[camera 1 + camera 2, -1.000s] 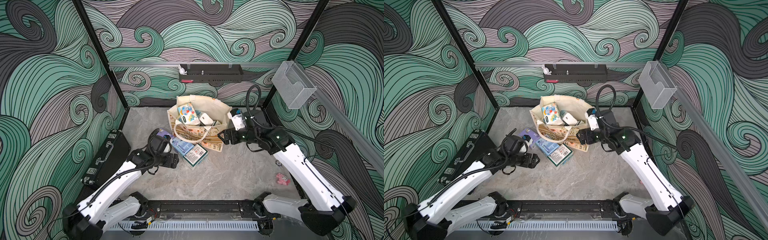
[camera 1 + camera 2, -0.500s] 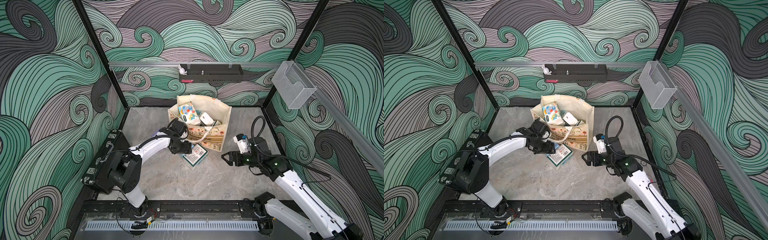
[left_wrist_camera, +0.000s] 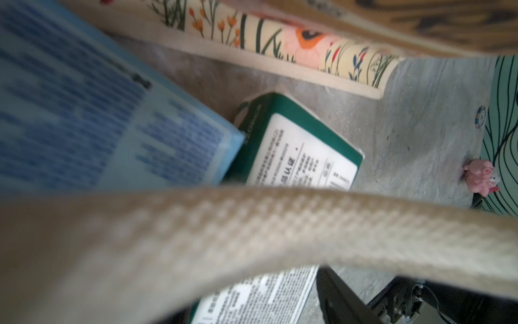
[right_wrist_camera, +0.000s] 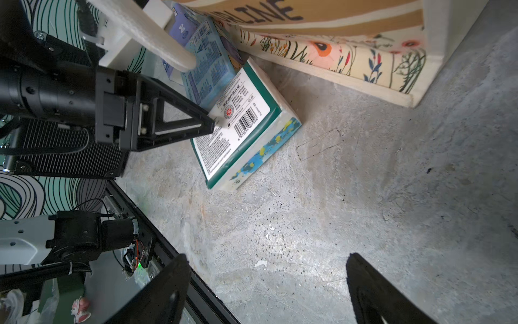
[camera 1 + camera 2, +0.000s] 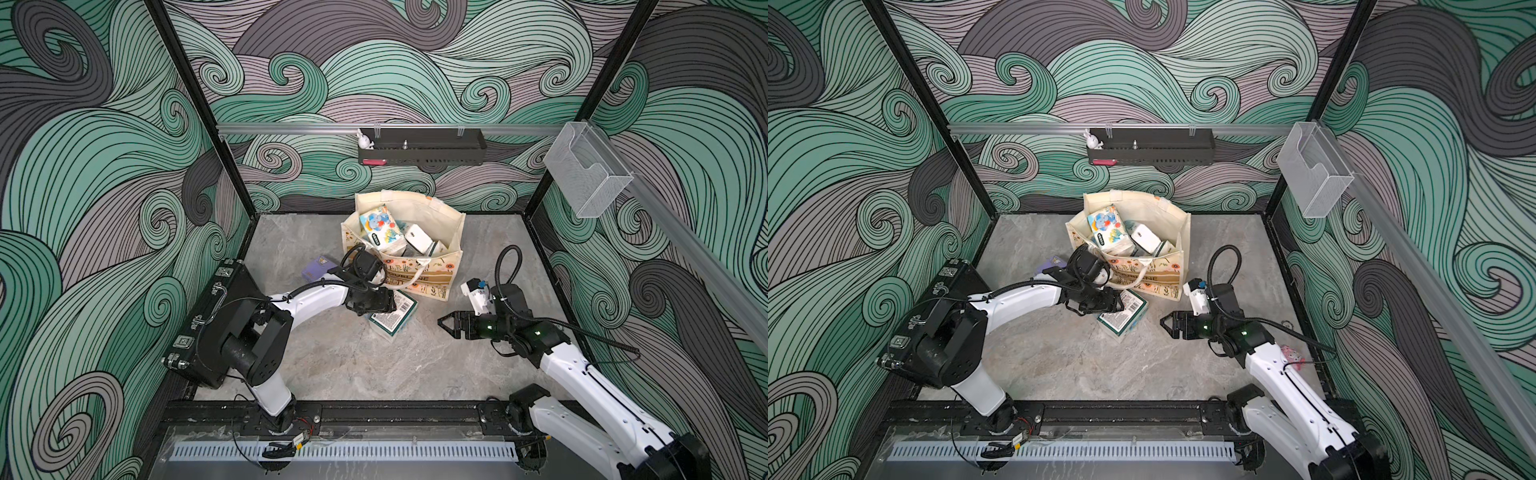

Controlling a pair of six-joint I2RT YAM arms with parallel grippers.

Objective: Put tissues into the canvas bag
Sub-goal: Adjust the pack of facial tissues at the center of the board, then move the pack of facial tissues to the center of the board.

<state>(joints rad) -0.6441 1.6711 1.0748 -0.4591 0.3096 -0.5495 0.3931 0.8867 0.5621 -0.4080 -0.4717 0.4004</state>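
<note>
**Left hand (image 5: 388, 302) low at the green pack, right hand (image 5: 441, 323) released**

Your left hand sits beside the front wall of the canvas bag (image 5: 440, 266), one fingertip (image 4: 207, 124) over the white label of the green tissue pack (image 4: 241, 131). You cannot tell whether it grips anything. That label carries Chinese print and a barcode. A light blue pack (image 4: 208, 70) overlaps the green one's edge, its blue print too blurred to read. Your right hand hangs released and empty above the desk (image 5: 353, 353), apart from both packs. The bag's tan stripe shows letters ending in "LINE". An elephant-print pack (image 5: 376, 226) lies inside the bag.
</note>
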